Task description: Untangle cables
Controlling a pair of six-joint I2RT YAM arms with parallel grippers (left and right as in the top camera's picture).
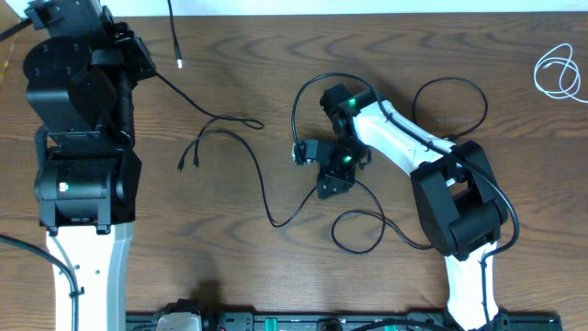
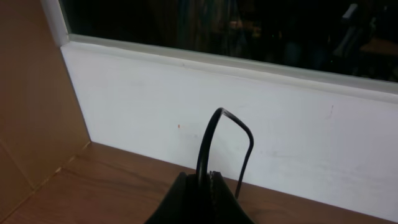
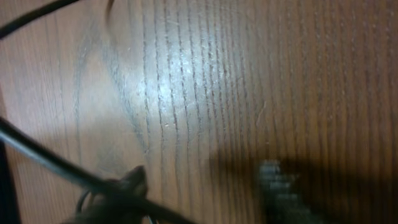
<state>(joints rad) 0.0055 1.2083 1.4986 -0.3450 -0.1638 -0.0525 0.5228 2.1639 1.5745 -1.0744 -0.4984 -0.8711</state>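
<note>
A thin black cable (image 1: 230,138) snakes across the middle of the table, with loops (image 1: 358,230) near my right arm. My left gripper (image 2: 208,179), seen at the back left in the overhead view (image 1: 142,60), is shut on a bend of the black cable (image 2: 214,124), which arches up from its fingertips. A plug end (image 1: 179,62) lies near it. My right gripper (image 3: 202,183) hovers low over the table centre (image 1: 317,165). Its fingers stand apart with bare wood between them, and a strand of black cable (image 3: 50,162) crosses in front of its left finger (image 3: 134,180). The white cable (image 1: 560,74) lies coiled at the far right, apart from the black one.
A white wall and a dark window (image 2: 249,25) rise just behind the table's back edge, ahead of the left gripper. A brown board (image 2: 31,112) stands at the left. The bulky left arm (image 1: 83,138) fills the left side. Thick black cords (image 1: 501,211) hang on the right arm.
</note>
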